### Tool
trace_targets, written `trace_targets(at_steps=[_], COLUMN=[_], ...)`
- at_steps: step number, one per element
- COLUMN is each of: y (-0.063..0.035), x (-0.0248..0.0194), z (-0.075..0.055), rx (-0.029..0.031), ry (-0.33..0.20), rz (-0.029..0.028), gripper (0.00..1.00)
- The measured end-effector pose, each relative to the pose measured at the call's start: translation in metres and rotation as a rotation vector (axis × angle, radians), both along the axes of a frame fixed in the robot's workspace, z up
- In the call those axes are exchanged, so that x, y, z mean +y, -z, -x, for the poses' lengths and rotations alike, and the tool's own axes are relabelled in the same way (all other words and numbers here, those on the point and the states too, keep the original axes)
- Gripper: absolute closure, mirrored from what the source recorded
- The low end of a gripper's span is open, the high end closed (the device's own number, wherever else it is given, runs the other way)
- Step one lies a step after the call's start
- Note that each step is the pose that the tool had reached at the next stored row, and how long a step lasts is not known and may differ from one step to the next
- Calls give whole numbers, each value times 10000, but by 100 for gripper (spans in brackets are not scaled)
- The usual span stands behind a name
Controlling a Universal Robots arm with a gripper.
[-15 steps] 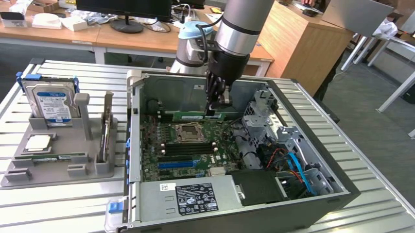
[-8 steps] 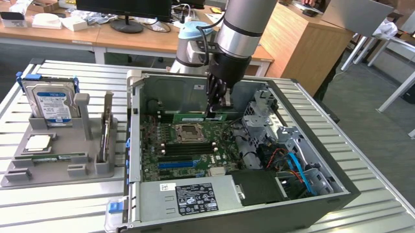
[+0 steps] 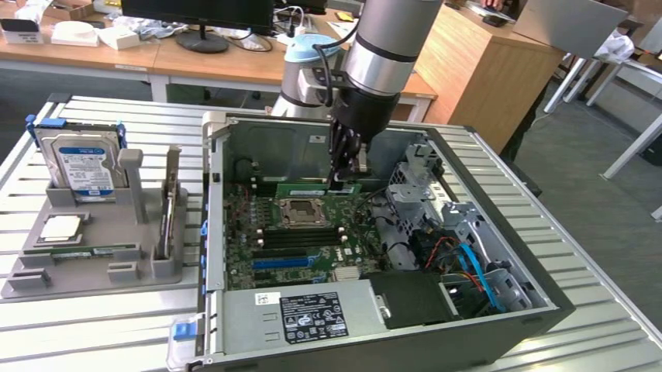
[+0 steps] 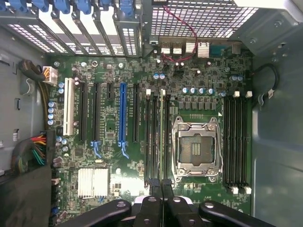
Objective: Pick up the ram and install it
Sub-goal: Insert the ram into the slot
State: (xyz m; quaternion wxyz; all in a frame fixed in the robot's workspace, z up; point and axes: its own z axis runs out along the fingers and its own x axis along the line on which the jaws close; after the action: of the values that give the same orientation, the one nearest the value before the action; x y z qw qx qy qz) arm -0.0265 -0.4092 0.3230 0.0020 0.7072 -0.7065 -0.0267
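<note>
My gripper (image 3: pixel 346 180) reaches down into the open computer case (image 3: pixel 486 167), just on the near side of the processor socket (image 3: pixel 302 209). Its fingers are shut on the ram (image 3: pixel 310 188), a long green stick standing on edge over the memory slots at the near side of the socket. In the wrist view the ram (image 4: pixel 162 132) is seen edge-on as a thin line in the slots beside the socket (image 4: pixel 196 149), running up to the gripper (image 4: pixel 160 183). A second green stick (image 3: pixel 88 253) lies flat in the grey holder (image 3: pixel 145 267) at the exterior view's left.
The holder also carries a blue-labelled hard drive (image 3: pixel 83 163) and a square silver processor (image 3: pixel 62 226). Inside the case are empty memory slots (image 4: pixel 235 142), expansion slots (image 4: pixel 122 113), the power supply (image 3: pixel 310 314), drive cages and cables (image 3: pixel 466 263). The case walls stand close around the arm.
</note>
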Motion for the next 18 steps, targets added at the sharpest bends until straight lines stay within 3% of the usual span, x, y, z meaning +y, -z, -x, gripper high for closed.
trace_targets(at_steps=[18], y=[218], x=[0], z=[2], rx=[-36], ry=[0], rz=[-1], gripper=[89])
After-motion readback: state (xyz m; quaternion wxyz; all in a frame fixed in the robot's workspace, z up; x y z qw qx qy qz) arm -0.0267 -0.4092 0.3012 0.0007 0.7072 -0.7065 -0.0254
